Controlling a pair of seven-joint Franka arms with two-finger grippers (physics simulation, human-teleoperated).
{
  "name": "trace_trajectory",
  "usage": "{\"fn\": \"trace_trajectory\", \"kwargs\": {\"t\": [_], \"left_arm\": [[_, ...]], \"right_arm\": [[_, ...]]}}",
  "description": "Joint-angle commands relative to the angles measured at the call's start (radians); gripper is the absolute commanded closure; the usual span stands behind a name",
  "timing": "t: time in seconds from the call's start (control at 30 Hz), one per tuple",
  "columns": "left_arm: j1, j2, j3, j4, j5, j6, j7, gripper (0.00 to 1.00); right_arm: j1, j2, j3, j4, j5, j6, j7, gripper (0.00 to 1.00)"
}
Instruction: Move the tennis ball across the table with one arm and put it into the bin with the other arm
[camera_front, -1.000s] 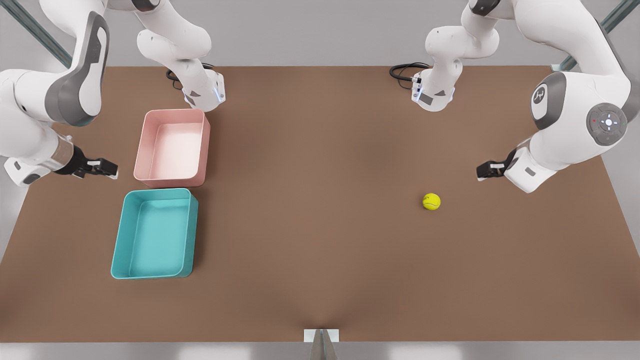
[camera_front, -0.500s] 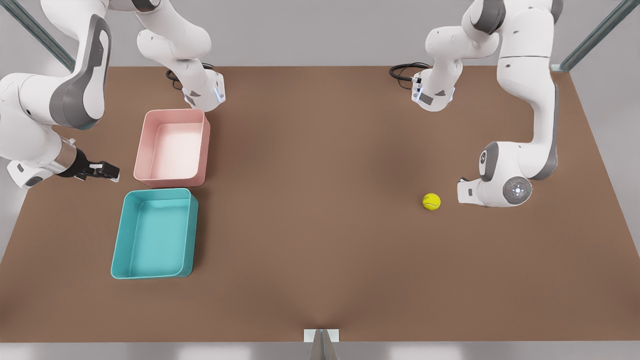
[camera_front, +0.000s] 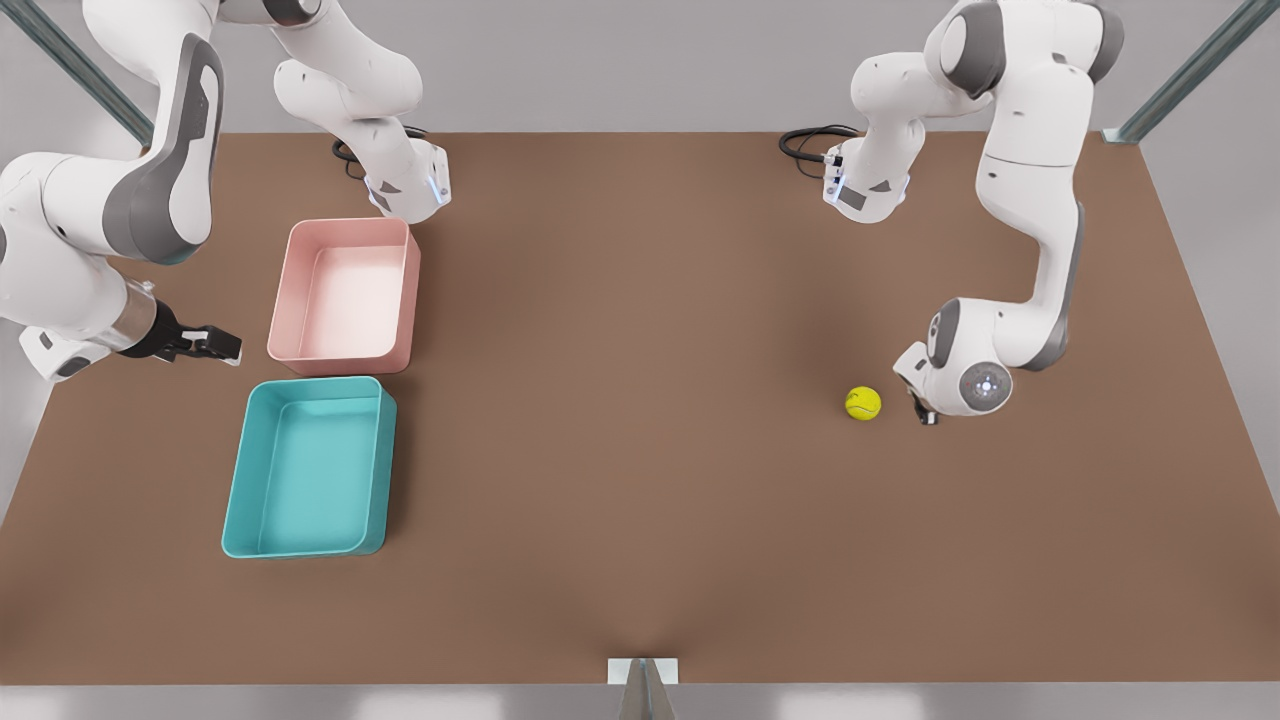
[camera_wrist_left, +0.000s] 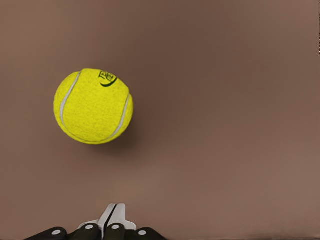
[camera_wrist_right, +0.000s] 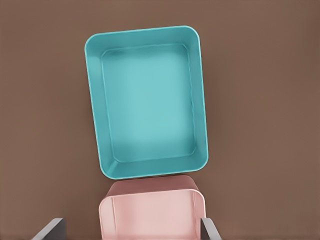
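Note:
The tennis ball (camera_front: 862, 403) lies on the brown table (camera_front: 640, 500) toward the front view's right. It sits left of the centre of the left wrist view as the tennis ball (camera_wrist_left: 93, 106). My left gripper (camera_front: 924, 410) hangs low just beside it on the ball's right in the front view, a small gap apart, fingers (camera_wrist_left: 116, 216) pressed together and shut. The teal bin (camera_front: 310, 470) sits on the front view's left. My right gripper (camera_front: 215, 346) hovers open just behind the bin's far left corner, looking down on the bin (camera_wrist_right: 150, 100).
A pale pink tub (camera_front: 345, 295) stands directly behind the teal bin, almost touching it, also seen as the pink tub (camera_wrist_right: 150, 215). Both arm bases and black cables (camera_front: 810, 145) sit along the table's far edge. Broad bare tabletop separates ball and bins.
The left arm has folded down and swung in toward the ball, its wrist now pointing at the table beside it. The right gripper drifted only slightly. The ball has not moved.

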Motion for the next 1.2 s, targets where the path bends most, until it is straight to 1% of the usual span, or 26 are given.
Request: {"fn": "trace_trajectory", "kwargs": {"t": [0.0,0.07,0.13,0.5,0.6,0.63,0.67,0.7,0.73,0.77,0.83,0.87,0.9,0.93,0.97,1.0,1.03,1.07,1.1,1.17], "left_arm": [[0.001,0.005,0.0,-0.013,0.018,0.088,0.493,0.79],[-0.013,0.003,-0.002,-0.013,0.018,0.146,0.37,0.79],[-0.022,0.003,-0.003,-0.013,0.018,0.18,0.364,0.79],[-0.033,0.048,-0.003,-0.036,0.013,0.173,0.162,0.79],[-0.101,0.046,-0.005,-0.035,0.011,0.17,-0.111,0.79],[-0.148,0.042,-0.037,-0.035,-0.011,0.164,-0.307,0.79],[-0.193,0.025,-0.096,-0.032,-0.093,0.152,-0.643,0.79],[-0.213,0.011,-0.149,-0.015,-0.248,0.152,-0.975,0.79],[-0.22,0.003,-0.153,0.01,-0.424,0.152,-1.148,0.79],[-0.236,-0.007,-0.156,0.011,-0.464,0.154,-1.224,0.79],[-0.216,-0.009,-0.155,0.014,-0.371,0.121,-1.153,0.79],[-0.208,-0.009,-0.155,0.049,-0.219,0.02,-1.17,0.79],[-0.191,-0.012,-0.143,0.169,-0.156,-0.191,-1.45,0.71],[-0.176,-0.065,-0.106,0.269,-0.067,-0.438,-1.706,0.0],[-0.18,-0.135,-0.014,0.494,-0.123,-0.628,-1.868,0.0],[-0.179,-0.138,0.051,0.675,-0.203,-0.814,-1.978,0.0],[-0.179,-0.129,-0.011,0.741,-0.038,-0.931,-1.634,0.0],[-0.18,-0.124,0.021,0.752,-0.117,-0.928,-1.742,0.0],[-0.173,-0.115,0.029,0.76,-0.156,-0.908,-1.837,0.0],[-0.134,-0.121,0.031,0.766,-0.16,-0.903,-1.839,0.0]], "right_arm": [[0.0,-0.001,-0.001,0.0,0.001,-0.001,-0.016,0.0],[0.0,-0.001,-0.001,-0.008,0.001,0.0,-0.016,0.0],[-0.001,-0.001,-0.001,-0.008,0.001,0.0,-0.027,0.0],[-0.001,0.004,-0.001,-0.008,-0.001,0.002,-0.033,0.0],[0.0,0.004,-0.001,-0.008,0.001,0.002,-0.033,0.0],[-0.001,0.004,-0.001,-0.008,-0.001,0.002,-0.033,0.0],[-0.001,0.006,-0.001,-0.008,-0.001,0.002,-0.033,0.0],[-0.001,0.006,-0.001,-0.008,-0.001,0.002,-0.033,0.0],[-0.001,0.006,-0.001,-0.008,-0.001,0.002,-0.033,0.0],[-0.001,0.007,-0.001,-0.008,-0.001,0.004,-0.033,0.0],[-0.001,0.007,-0.001,-0.008,-0.001,0.004,-0.033,0.0],[0.0,0.009,-0.001,-0.01,-0.001,0.004,-0.033,0.0],[0.0,0.022,-0.001,-0.008,0.001,0.007,-0.032,0.0],[0.002,0.039,-0.001,-0.002,0.005,0.008,-0.032,0.0],[0.026,0.078,-0.001,0.021,0.008,0.011,-0.032,0.0],[0.048,0.14,-0.001,0.075,0.036,0.013,-0.013,0.0],[0.071,0.211,-0.001,0.136,0.091,0.017,-0.01,0.0],[0.091,0.251,-0.001,0.17,0.091,0.026,-0.007,0.0],[0.12,0.299,-0.001,0.185,0.11,0.074,-0.007,0.0],[0.149,0.329,-0.001,0.187,0.119,0.114,0.045,0.0]]}}
